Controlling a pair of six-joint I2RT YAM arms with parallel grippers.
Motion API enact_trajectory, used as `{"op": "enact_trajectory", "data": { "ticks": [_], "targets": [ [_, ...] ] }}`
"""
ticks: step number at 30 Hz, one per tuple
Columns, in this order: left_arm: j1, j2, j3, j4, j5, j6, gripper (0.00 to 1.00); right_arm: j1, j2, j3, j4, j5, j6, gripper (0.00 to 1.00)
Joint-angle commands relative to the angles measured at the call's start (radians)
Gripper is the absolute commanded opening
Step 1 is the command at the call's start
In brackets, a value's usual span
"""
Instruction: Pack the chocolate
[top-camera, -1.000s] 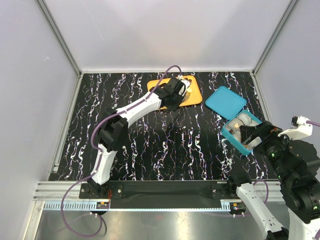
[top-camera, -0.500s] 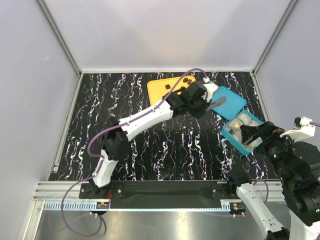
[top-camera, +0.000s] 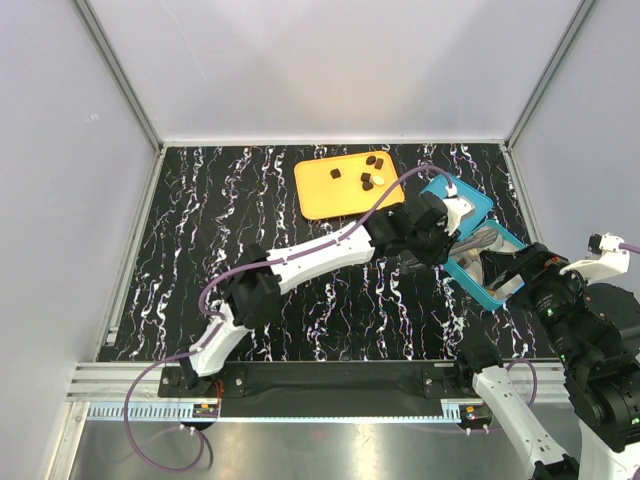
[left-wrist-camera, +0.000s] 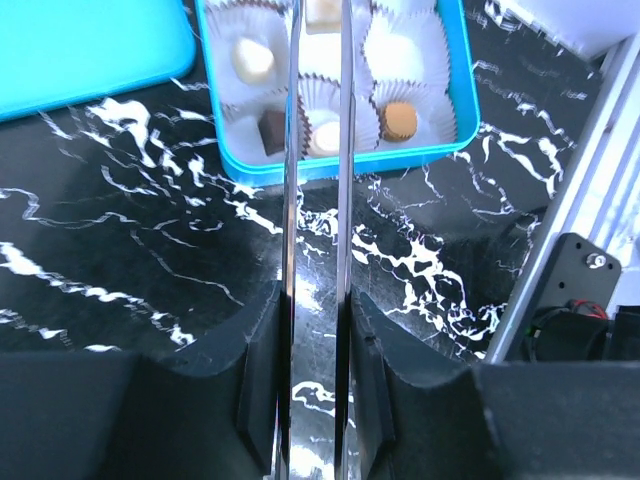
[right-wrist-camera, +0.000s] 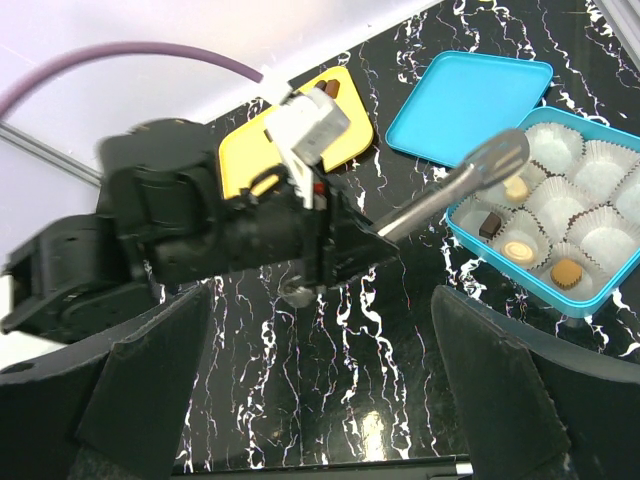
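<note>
In the left wrist view you cannot see the tips of the left gripper (left-wrist-camera: 320, 40): the top edge cuts them off, together with the far rows of the teal box (left-wrist-camera: 420, 158). You cannot tell if the cream chocolate (left-wrist-camera: 322, 10) between them is pinched. In the right wrist view the left arm (right-wrist-camera: 200, 235) hides part of the orange tray (right-wrist-camera: 352, 135), and the right gripper (right-wrist-camera: 320, 400) shows only as blurred dark shapes.

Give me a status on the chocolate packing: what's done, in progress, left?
Done: at least four chocolate pieces sit in paper cups of the teal rectangular box. In hand: the left gripper hovers over the box, fingers nearly together; I cannot tell whether it holds a piece. Left: about five more on the flat orange tray, several cups empty, teal lid off.
</note>
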Motion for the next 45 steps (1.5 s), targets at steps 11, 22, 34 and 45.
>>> {"op": "enact_trajectory", "data": {
  "ticks": [11, 22, 34, 45],
  "targets": [
    [-0.022, 0.079, 0.032, 0.173, 0.075, -0.017, 0.33, 0.004, 0.000, 0.019, 0.009, -0.002, 0.007, 1.00],
    [-0.023, 0.139, 0.055, 0.177, 0.067, -0.003, 0.35, 0.004, 0.000, 0.022, 0.009, 0.005, 0.002, 1.00],
    [-0.023, 0.173, 0.066, 0.178, 0.058, 0.008, 0.40, 0.004, -0.003, 0.020, 0.008, 0.006, 0.000, 1.00],
    [-0.022, 0.145, 0.069, 0.180, 0.055, 0.008, 0.43, 0.003, -0.005, 0.016, 0.008, 0.005, 0.005, 1.00]
  ]
}}
